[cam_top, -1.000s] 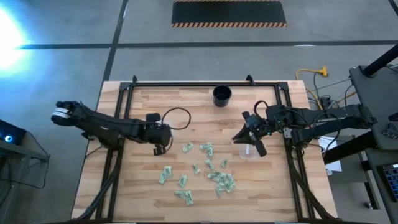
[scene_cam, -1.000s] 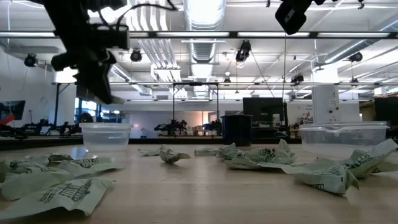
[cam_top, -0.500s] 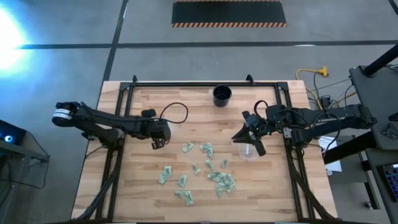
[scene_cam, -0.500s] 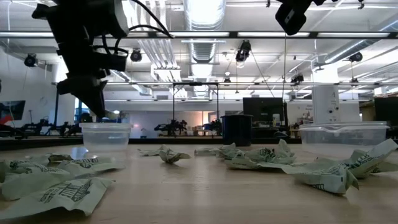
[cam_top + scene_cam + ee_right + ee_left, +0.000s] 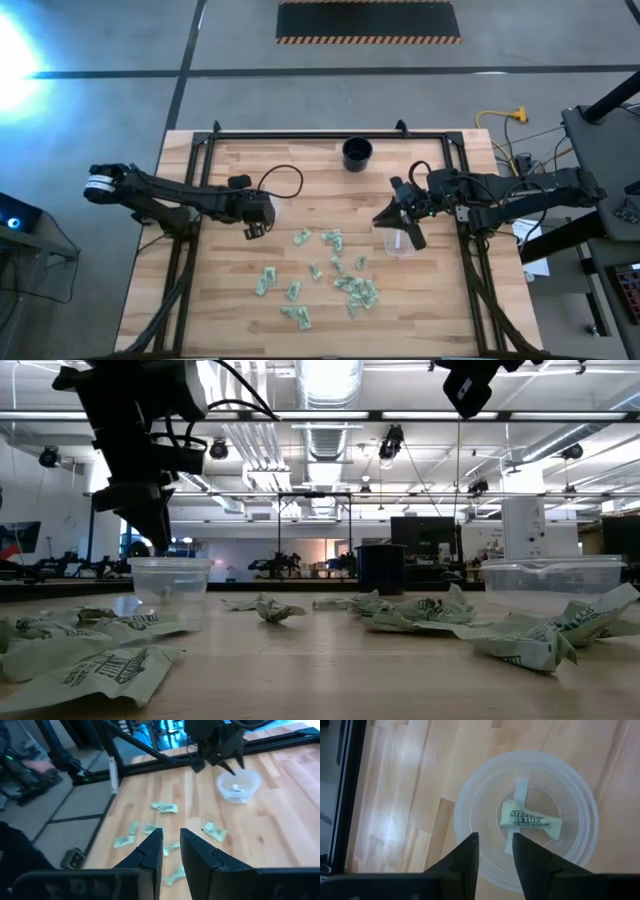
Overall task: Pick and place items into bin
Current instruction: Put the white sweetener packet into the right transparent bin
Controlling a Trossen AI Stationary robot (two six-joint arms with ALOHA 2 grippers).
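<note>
while the left pincer (image 5: 494,851) hangs slightly parted and empty, one packet (image 5: 530,821) lies in the tub (image 5: 580,800).

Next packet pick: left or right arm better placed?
Left, probably. The left gripper is empty over its tub, which already holds one packet, and the nearest loose packet lies just beside it. The right gripper hangs by the right tub, though slightly nearer to the pile.

The table (image 5: 230,290) is surfaced in pale wood planks with a smooth, faintly glossy finish. A tub (image 5: 530,815) of clear, frosted-looking plastic is seen, and the packets (image 5: 100,665) appear as crinkled, printed paper or foil.
</note>
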